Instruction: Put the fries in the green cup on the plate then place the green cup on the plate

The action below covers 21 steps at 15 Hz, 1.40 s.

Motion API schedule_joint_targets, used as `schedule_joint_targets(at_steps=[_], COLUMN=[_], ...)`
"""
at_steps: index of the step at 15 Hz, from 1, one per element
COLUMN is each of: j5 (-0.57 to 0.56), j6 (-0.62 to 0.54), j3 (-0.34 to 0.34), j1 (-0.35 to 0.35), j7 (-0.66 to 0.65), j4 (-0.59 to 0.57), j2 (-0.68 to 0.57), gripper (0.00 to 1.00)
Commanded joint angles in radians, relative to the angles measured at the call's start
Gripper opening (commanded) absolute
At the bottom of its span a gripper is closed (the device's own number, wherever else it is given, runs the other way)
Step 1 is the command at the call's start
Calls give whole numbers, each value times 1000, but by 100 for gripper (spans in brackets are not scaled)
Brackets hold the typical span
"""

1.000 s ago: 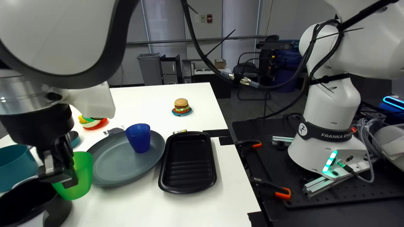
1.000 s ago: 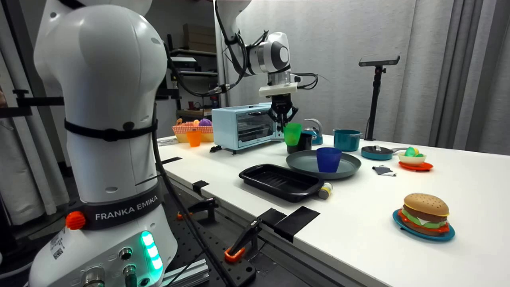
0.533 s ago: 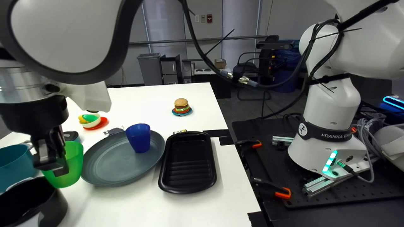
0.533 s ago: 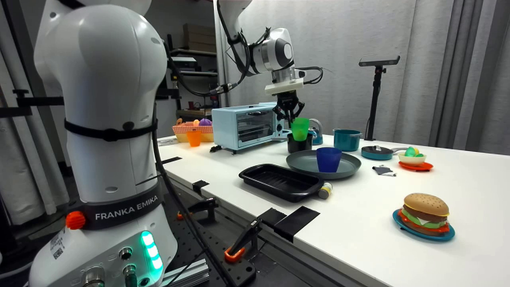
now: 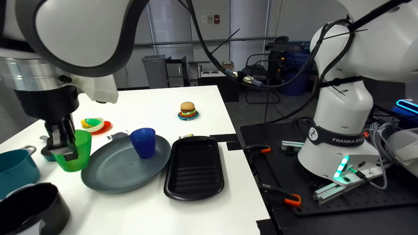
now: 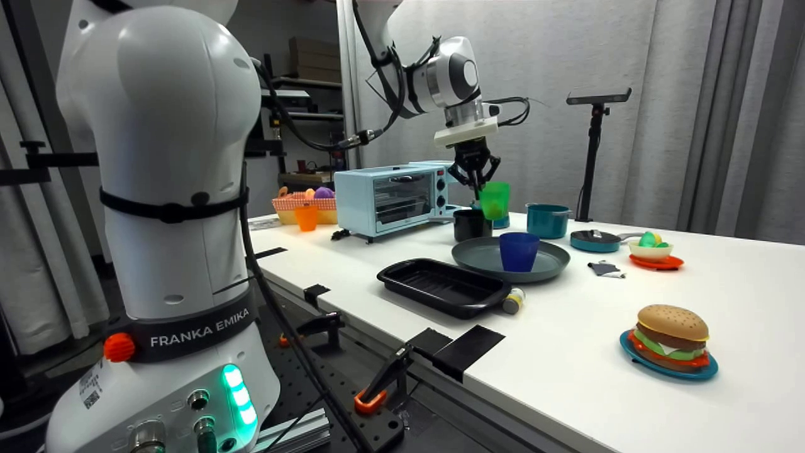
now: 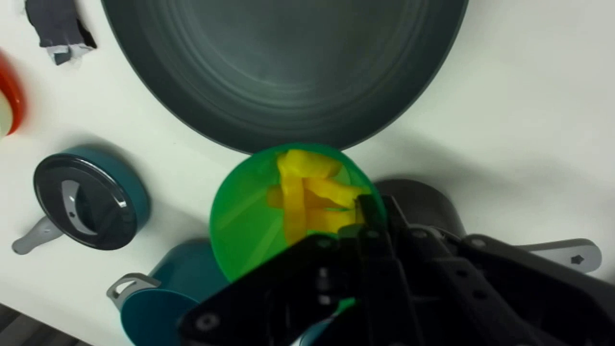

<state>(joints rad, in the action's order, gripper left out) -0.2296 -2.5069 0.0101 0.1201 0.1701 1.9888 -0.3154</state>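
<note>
Green cup [image 7: 247, 228] held up off surface [image 5: 107, 209], just beside plate [image 5: 111, 173]; fries [image 7: 294, 202] inside. End effector [image 7: 382, 209] pinches cup wall near rim, one side only. Main risk: one-sided grip may let cup swivel and tip fries out, especially if base catches plate's raised rim on low approach. Blue cup [image 5: 142, 143] stands on plate; overshoot could knock it. Black pot [image 5: 58, 207] and teal pot [image 5: 19, 168] near; dipping early could clip either. Black tray [image 5: 194, 179] just beside plate, likely outside path.

fries [image 7: 294, 204] in cup [image 7: 245, 211] | second cup [image 5: 143, 143] on plate [image 5: 112, 173] | tray [image 5: 194, 156] beside plate | burger [image 6: 671, 336] on dish [image 6: 695, 374]
</note>
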Motion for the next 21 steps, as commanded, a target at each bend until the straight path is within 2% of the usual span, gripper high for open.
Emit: schedule_joint_targets(at_steps=[1,8,12,16,21], j5=[-31,-38,-161,-293,-475], j6=[-29,-65,-172,-224,-257], j3=[-7,-18,-69,-119,-188], j1=[-19,-27,2,29,91], j7=[-31,-66,-194,-323,-597], j4=[30,38,63,90,108], j2=[36,40,44,53,70], gripper=[1,1,1,1,1])
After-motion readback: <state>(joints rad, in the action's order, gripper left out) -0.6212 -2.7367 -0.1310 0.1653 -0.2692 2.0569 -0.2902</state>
